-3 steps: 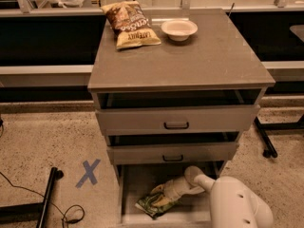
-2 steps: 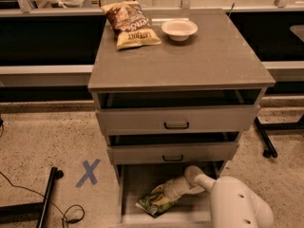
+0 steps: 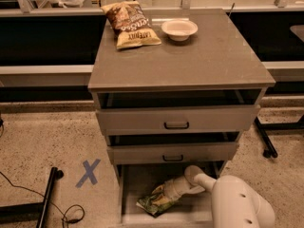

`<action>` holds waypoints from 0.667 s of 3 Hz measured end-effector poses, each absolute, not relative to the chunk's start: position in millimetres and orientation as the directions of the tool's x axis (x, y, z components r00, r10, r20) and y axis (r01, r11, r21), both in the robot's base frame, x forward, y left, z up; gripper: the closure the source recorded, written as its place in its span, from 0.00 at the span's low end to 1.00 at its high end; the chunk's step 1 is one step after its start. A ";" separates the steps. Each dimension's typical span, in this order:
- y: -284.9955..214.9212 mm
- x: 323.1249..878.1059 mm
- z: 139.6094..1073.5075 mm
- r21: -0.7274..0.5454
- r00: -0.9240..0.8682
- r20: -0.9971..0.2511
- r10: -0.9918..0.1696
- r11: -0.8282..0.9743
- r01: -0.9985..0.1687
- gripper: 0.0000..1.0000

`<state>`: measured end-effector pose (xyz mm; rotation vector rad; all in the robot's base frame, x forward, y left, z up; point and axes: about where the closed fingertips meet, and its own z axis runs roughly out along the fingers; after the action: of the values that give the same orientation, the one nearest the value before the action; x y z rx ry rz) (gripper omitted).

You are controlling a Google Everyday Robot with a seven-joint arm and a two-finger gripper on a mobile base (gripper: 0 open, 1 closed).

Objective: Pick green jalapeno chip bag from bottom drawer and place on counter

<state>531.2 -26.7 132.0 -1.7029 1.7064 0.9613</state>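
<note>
The green jalapeno chip bag (image 3: pixel 156 203) lies flat on the floor of the open bottom drawer (image 3: pixel 137 184), toward its front left. My white arm reaches down into the drawer from the lower right, and my gripper (image 3: pixel 167 194) rests right at the bag's upper right end. The counter (image 3: pixel 204 56) is the flat grey-brown top of the cabinet above.
A brown-and-yellow chip bag (image 3: pixel 130 24) and a white bowl (image 3: pixel 179 29) sit at the back of the counter. The two upper drawers (image 3: pixel 176 119) stand slightly open above my arm. A blue X (image 3: pixel 88 173) marks the floor at left, near black stand legs (image 3: pixel 47 198).
</note>
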 end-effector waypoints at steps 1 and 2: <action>-26.7 531.1 132.1 0.111 -0.056 -0.792 -0.608 -0.053 -0.992 1.00; -26.7 531.1 132.1 0.111 -0.056 -0.792 -0.608 -0.053 -0.992 1.00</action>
<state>531.1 -26.7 132.1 -1.7029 1.7063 0.9612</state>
